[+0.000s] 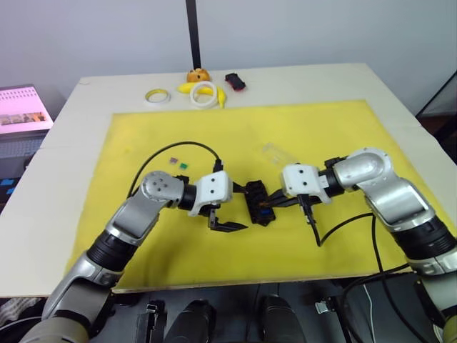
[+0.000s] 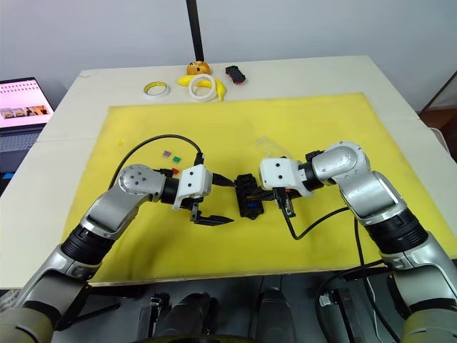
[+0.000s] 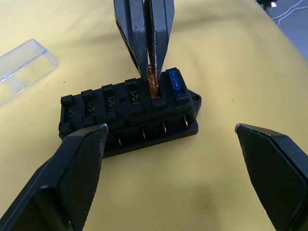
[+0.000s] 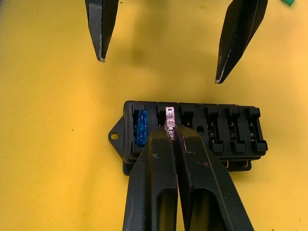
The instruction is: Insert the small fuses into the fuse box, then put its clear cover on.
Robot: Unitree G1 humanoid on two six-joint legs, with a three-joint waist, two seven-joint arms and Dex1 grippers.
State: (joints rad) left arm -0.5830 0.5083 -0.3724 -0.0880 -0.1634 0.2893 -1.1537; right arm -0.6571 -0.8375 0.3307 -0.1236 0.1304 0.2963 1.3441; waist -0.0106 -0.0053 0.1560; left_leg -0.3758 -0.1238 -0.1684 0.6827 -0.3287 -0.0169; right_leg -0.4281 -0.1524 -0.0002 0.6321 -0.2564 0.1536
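Observation:
The black fuse box lies mid-mat on the yellow mat between my two grippers. A blue fuse sits in its end slot. My right gripper is shut on an orange fuse, which stands upright in the slot next to the blue one. My left gripper is open, its fingers spread wide to the left of the box without touching it. The clear cover lies on the mat just behind the box. Purple and green fuses lie loose behind my left arm.
At the table's far edge are a yellow tape ring, a white tape ring on a banana, an orange toy and a small black-and-red object. A laptop stands off the left side. Black cables loop by both wrists.

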